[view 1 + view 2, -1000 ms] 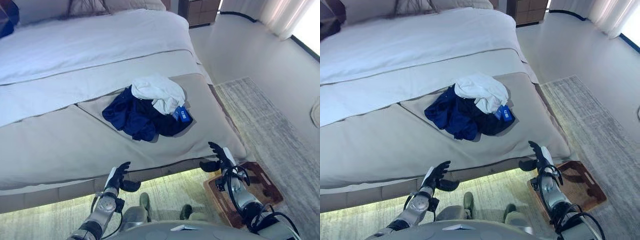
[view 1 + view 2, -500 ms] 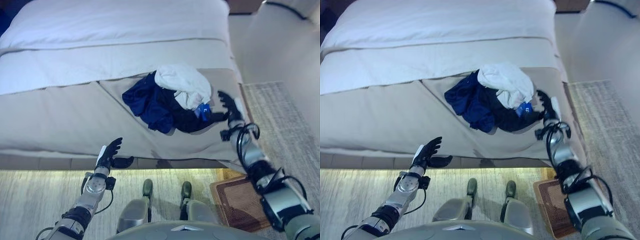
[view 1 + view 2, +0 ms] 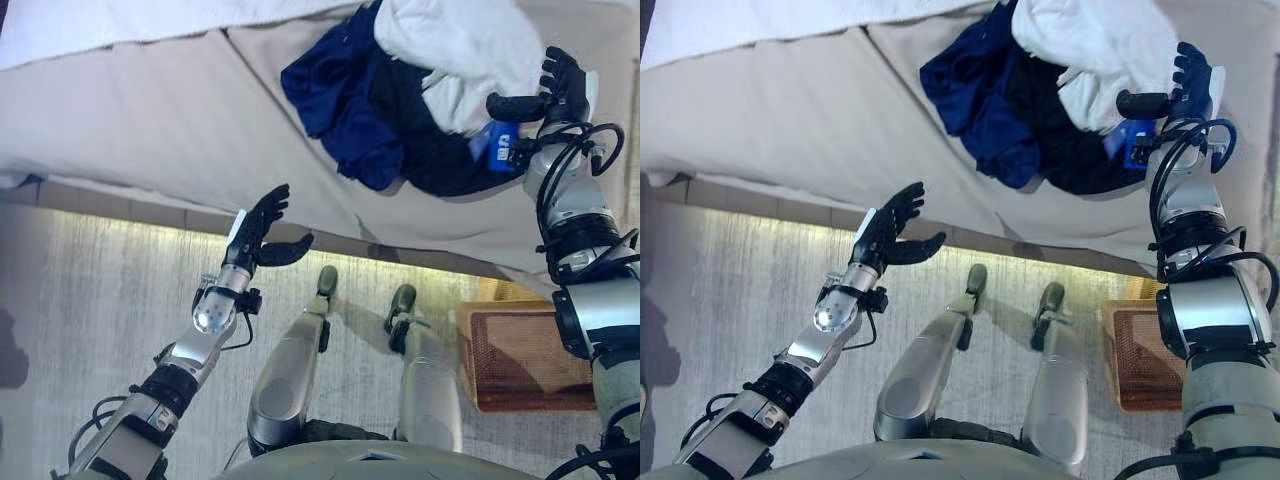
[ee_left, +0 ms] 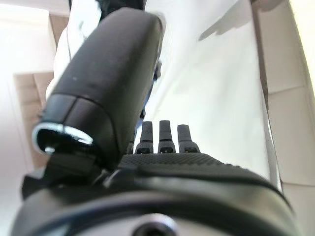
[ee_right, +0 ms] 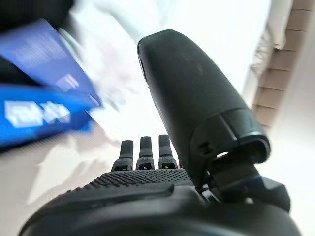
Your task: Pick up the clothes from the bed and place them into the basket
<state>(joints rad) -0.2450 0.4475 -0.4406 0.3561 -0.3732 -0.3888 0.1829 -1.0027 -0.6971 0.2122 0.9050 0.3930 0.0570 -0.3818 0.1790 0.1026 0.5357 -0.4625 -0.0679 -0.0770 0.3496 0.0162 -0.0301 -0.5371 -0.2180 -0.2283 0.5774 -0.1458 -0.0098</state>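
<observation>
Blue, black and white clothes lie in one soft pile (image 3: 420,100) on the beige bed cover (image 3: 150,110), near the bed's lower right corner. A white shirt (image 3: 460,45) sits on top of the dark blue cloth (image 3: 340,100), and a small blue tag (image 3: 492,148) pokes out by the right side.

A second ago the pile looked far off and both hands hung low by the bed's edge. Now the whole view has moved in close, and the right hand (image 3: 555,92) has come up to the pile. I think the grab is about to start.

The right hand is spread wide, thumb out toward the white shirt, just beside the blue tag. It holds nothing yet. The left hand (image 3: 262,228) is spread out too, empty, by the bed's front edge, well apart from the clothes.

The brown woven basket (image 3: 515,355) waits on the grey rug (image 3: 90,320) below the right arm.
</observation>
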